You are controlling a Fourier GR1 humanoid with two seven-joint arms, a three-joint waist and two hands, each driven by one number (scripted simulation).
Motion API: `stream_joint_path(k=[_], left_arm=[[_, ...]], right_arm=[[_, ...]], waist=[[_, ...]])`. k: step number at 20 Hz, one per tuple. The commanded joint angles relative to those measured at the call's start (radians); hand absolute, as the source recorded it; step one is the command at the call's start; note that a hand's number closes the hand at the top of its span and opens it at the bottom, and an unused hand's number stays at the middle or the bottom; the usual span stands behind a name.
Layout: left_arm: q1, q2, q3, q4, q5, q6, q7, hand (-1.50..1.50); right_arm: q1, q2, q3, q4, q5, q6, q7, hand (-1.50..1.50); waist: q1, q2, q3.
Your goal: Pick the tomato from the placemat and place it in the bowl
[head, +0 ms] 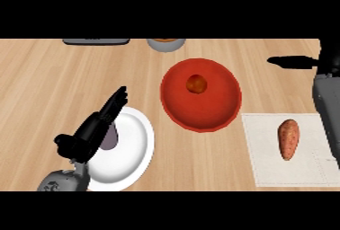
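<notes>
A red-orange tomato [196,84] lies inside the red bowl [225,108] at the counter's middle. To the right, a pale placemat [266,148] carries an orange sweet potato [288,139]. My right hand [295,61] shows at the far right, above the placemat and beside the bowl, with its fingers stretched out to the left and holding nothing. My left hand [93,130] rests open at the lower left, fingers pointing up over the white plate.
A white plate [136,148] at the lower left holds a dark purple object [110,138], partly hidden by my left hand. A grey bowl [166,44] and a dark flat item [96,41] sit along the far edge.
</notes>
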State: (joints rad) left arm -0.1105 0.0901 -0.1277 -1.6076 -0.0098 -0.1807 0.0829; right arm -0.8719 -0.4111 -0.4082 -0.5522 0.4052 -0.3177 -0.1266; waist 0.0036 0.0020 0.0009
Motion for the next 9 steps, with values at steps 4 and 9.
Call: stream_joint_path(k=[4, 9], left_arm=[[0.025, -0.006, -0.004, -0.005, -0.015, 0.002, -0.013, 0.0], [-0.054, -0.012, 0.014, 0.002, 0.007, -0.008, 0.055, 0.0]], right_arm=[[0.19, -0.147, -0.108, -0.012, -0.138, 0.172, -0.17, -1.5], [0.216, -0.252, -0.152, 0.102, -0.196, 0.328, -0.287, -1.5]], waist=[[-0.002, -0.001, 0.0], [0.007, 0.004, 0.001]])
